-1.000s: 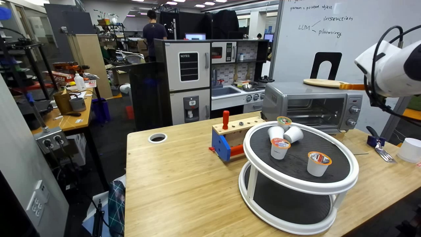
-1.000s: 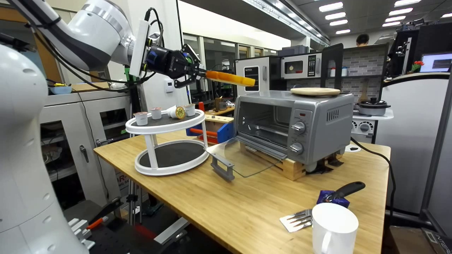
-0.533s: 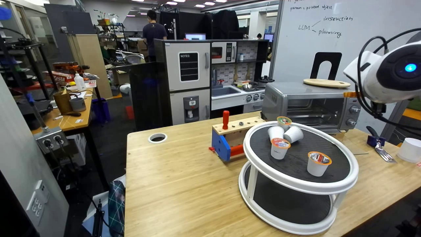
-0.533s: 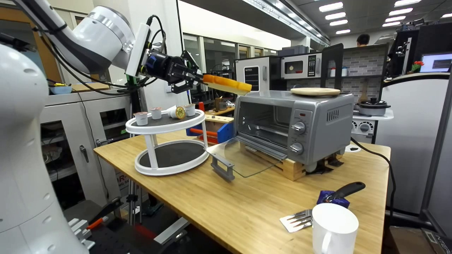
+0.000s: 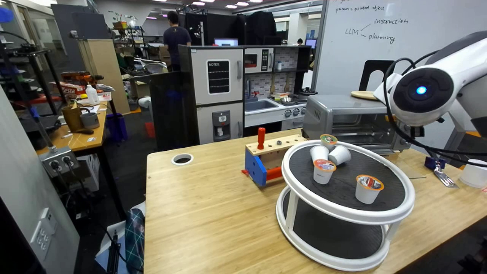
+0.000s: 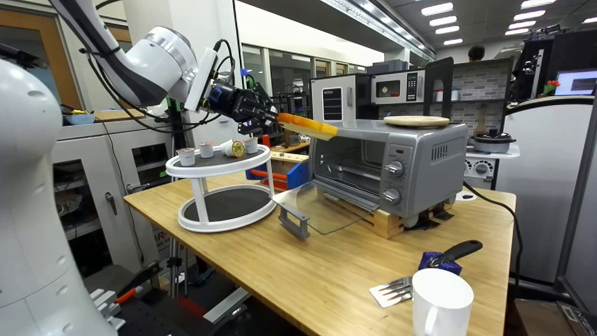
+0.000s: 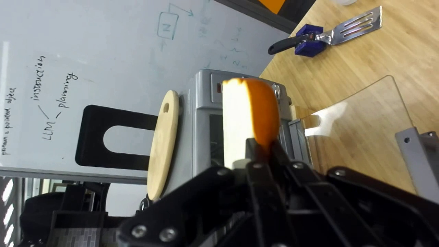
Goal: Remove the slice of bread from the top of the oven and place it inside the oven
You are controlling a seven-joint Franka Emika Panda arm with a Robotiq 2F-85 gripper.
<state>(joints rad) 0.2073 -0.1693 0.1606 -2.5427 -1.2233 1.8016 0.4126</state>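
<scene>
Bread slice [image 6: 308, 126], flat, tan, orange-brown edged: in an exterior view, pinched at its left end by the black two-finger gripper [image 6: 274, 117], outside the boxy silver-grey metal oven [image 6: 406, 182]. In an exterior view, the rounded white arm [image 5: 458, 64] mostly hides it. Wrist view: far end free. Probably light, slightly soft; hold the near end without denting

Bread slice [image 7: 238, 116] pinched in gripper [image 7: 264, 147], oven [image 7: 185, 147] seen on far side. Spatula [image 7: 327, 36] kinda propped on purple block [image 7: 310, 50], right.
</scene>
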